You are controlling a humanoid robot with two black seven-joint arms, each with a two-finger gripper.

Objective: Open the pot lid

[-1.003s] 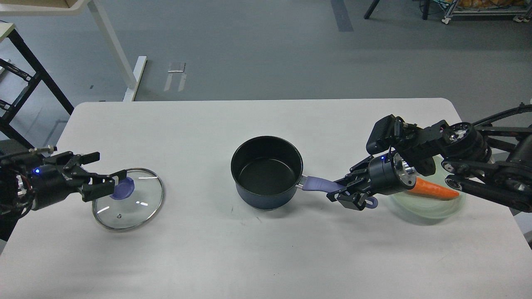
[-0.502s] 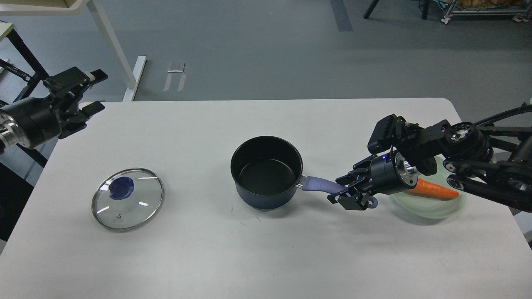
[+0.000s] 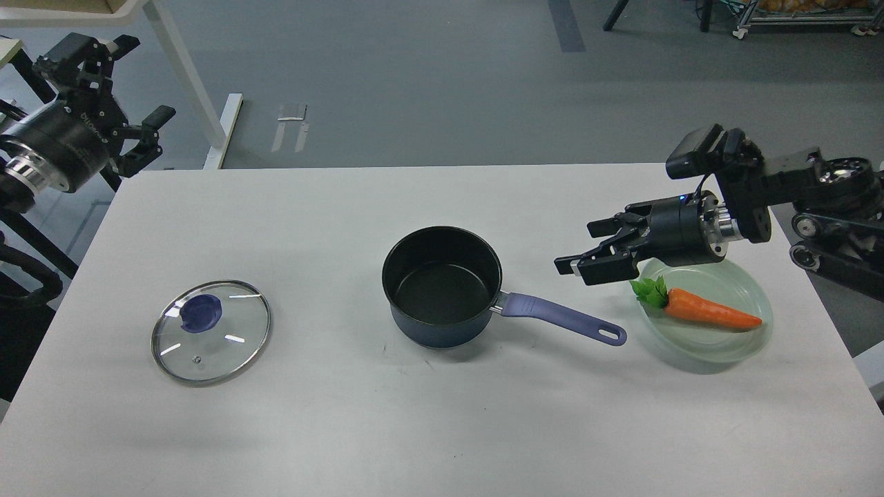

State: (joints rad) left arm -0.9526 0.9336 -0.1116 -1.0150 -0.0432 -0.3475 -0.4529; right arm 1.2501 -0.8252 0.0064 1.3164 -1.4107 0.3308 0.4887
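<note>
The dark blue pot point(image 3: 442, 286) stands uncovered at the table's middle, its black inside showing and its lavender-blue handle point(image 3: 563, 319) pointing right. The glass lid point(image 3: 211, 330) with its blue-purple knob point(image 3: 202, 313) lies flat on the table at the left, apart from the pot. My left gripper point(image 3: 138, 79) is open and empty, raised beyond the table's far left corner. My right gripper point(image 3: 577, 247) is open and empty, hovering above and behind the handle's end without touching it.
A pale green glass dish point(image 3: 690, 355) holding an orange carrot point(image 3: 701, 310) sits right of the handle, under my right arm. The white table point(image 3: 442, 414) has bare surface in front. A white desk leg point(image 3: 186, 76) and a black frame stand beyond the left edge.
My left gripper let go of the lid's knob and rose up and back to the far left. My right gripper released the pot handle and lifted up and to the right.
</note>
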